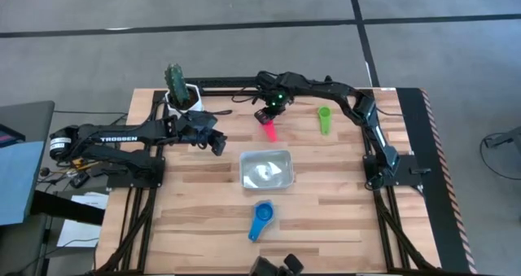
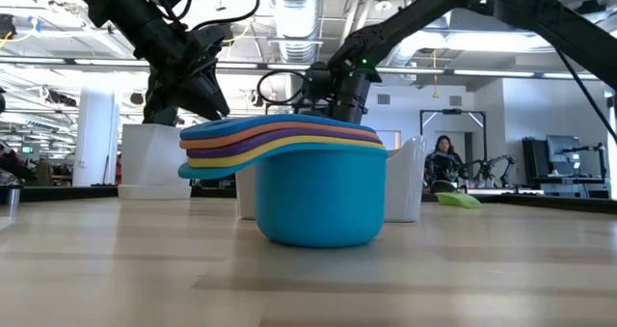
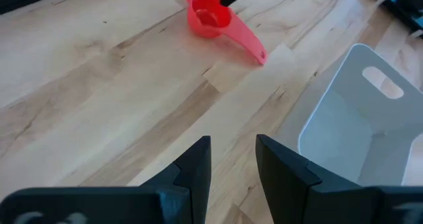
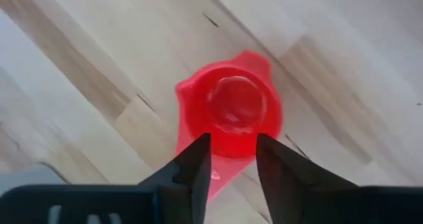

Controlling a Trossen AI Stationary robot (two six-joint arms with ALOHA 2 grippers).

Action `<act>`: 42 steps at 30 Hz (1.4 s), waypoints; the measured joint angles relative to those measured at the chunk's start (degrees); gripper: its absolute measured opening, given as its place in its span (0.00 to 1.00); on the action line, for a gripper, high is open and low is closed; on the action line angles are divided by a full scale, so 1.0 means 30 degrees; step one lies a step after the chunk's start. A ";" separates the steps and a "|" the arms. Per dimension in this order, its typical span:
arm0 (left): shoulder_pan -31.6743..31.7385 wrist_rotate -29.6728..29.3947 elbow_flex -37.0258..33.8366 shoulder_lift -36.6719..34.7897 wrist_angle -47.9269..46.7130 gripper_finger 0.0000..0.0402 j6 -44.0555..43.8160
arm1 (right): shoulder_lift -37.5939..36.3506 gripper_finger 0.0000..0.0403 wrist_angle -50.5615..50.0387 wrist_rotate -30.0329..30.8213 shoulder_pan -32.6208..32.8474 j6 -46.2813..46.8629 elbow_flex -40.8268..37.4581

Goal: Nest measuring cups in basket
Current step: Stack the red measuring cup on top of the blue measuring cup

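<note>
Tabletop holds one basket (image 1: pixel 266 168), pink cup (image 1: pixel 269 129), green cup (image 1: pixel 324 118).

Pink cup (image 1: pixel 268 129) (upright) lies beyond the empty basket (image 1: pixel 266 169).

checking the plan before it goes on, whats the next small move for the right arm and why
Probably lower the right gripper a little and close it on the pink cup. Its fingers stand parted right above where the cup's handle meets the bowl, the cup lies free on the table, and the basket holds no cup.
</note>
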 joint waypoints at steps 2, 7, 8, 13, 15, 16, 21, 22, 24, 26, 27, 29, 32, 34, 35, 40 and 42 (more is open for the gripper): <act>-0.0082 -0.0028 0.0000 0.0000 0.0007 0.26 -0.0034 | 0.0000 0.37 -0.0005 0.0014 -0.0118 0.0001 0.0000; -0.0239 -0.0118 0.0000 0.0000 0.0109 0.26 -0.0468 | 0.0000 0.41 -0.0155 0.0617 -0.0715 -0.0269 0.0000; -0.0258 -0.0125 0.0000 -0.0001 0.0110 0.26 -0.0518 | 0.0000 0.41 -0.0115 0.0721 -0.0838 -0.0305 0.0000; -0.0251 -0.0246 0.0000 -0.0006 0.0138 0.26 -0.0689 | 0.0010 0.39 -0.0046 0.0620 -0.1418 -0.1154 0.0000; -0.0258 -0.0421 0.0000 0.0000 0.0138 0.26 -0.0695 | 0.0271 0.39 0.0378 0.0415 -0.1516 -0.1592 0.0022; -0.0258 -0.0453 0.0000 0.0000 0.0143 0.26 -0.0695 | 0.0386 0.38 0.0418 0.0149 -0.1536 -0.1733 -0.0004; -0.0258 -0.0480 0.0000 0.0000 0.0153 0.26 -0.0828 | 0.0662 0.38 0.0482 -0.0665 -0.1439 -0.2595 0.0022; -0.0258 -0.0480 0.0000 0.0000 0.0153 0.26 -0.0828 | 0.0696 0.38 0.0344 -0.0693 -0.1389 -0.2763 -0.0012; -0.0258 -0.0494 0.0000 0.0000 0.0152 0.26 -0.0821 | 0.0699 0.38 0.0306 -0.0653 -0.1260 -0.3026 -0.0036; -0.0258 -0.0497 0.0000 0.0000 0.0148 0.26 -0.0807 | 0.0692 0.37 0.0603 -0.0638 -0.1217 -0.3134 -0.0015; -0.0258 -0.0502 0.0000 0.0000 0.0141 0.26 -0.0807 | 0.0692 0.37 0.0512 -0.0638 -0.1223 -0.3135 -0.0015; -0.0258 -0.0502 0.0000 0.0000 0.0146 0.26 -0.0759 | 0.0692 0.34 0.0360 -0.0638 -0.1217 -0.3141 -0.0015; -0.0258 -0.0509 0.0000 0.0000 0.0146 0.26 -0.0587 | 0.0685 0.27 0.0063 -0.0645 -0.1184 -0.3150 -0.0015; -0.0258 -0.0509 0.0000 0.0000 0.0142 0.26 -0.0537 | 0.0685 0.22 -0.0030 -0.0630 -0.1110 -0.3172 -0.0015; -0.0258 -0.0509 0.0000 0.0000 0.0146 0.26 -0.0497 | 0.0685 0.19 -0.0009 -0.0623 -0.1056 -0.3171 -0.0015; -0.0258 -0.0509 0.0000 0.0000 0.0138 0.26 0.0038 | 0.0685 0.04 -0.0251 -0.0629 -0.0907 -0.3061 -0.0015; -0.0258 -0.0509 0.0000 0.0000 0.0126 0.26 0.0184 | 0.0685 0.02 -0.0827 -0.0631 -0.0849 -0.3030 -0.0015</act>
